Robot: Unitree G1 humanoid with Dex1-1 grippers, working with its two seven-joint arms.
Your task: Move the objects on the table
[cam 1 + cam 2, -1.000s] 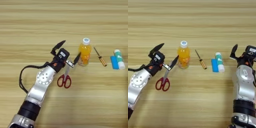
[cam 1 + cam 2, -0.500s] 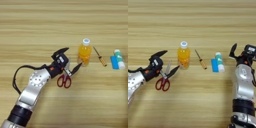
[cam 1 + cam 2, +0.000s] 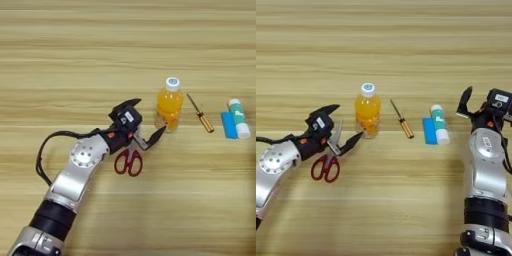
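I have the left pincer gaping wide and empty over the red scissors blades, so next I move forward to the orange bottle and close.

Apart from the task's things and the robot, nothing else showed in either view. The wooden surface filled the frame from upper left to lower right, with no edge, wall or floor in sight.
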